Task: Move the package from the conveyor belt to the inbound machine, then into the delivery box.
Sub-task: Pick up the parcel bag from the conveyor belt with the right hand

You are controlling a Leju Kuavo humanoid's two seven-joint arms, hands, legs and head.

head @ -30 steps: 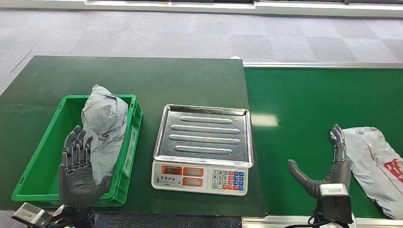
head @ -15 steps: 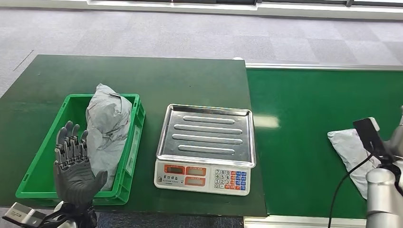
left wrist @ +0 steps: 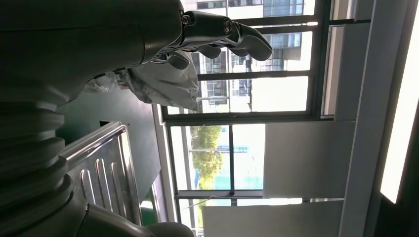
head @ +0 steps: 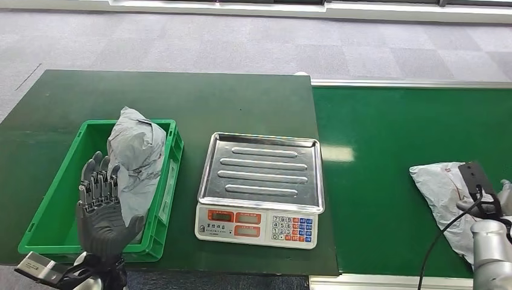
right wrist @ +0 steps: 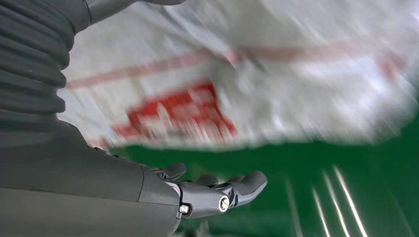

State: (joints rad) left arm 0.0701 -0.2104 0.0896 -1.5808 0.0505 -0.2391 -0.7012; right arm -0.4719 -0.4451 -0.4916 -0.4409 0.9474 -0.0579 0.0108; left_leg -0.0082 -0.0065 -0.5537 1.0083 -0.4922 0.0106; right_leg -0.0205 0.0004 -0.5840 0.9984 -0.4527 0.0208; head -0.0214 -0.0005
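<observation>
**Package on the belt, right hand beside it**

At the near left, the left hand (head: 101,208) hovers open and empty over the green crate (head: 51,208), which holds a grey mailer bag (head: 136,160). The weighing scale (head: 259,187) stands in the middle. On the conveyor belt (head: 392,133) at the right lies the white package (head: 441,184); the right hand (right wrist: 207,190), fingers loosely spread, holds nothing beside it.

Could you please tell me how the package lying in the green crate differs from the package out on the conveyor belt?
The package in the green crate is plain grey, while the package on the conveyor belt is paler with red printing. The crate package leans against the wall of the green crate, rising above its rim; the belt package lies flat on the conveyor belt. The left hand is near the first, the right hand beside the second. Both are crumpled soft mailer bags.
</observation>
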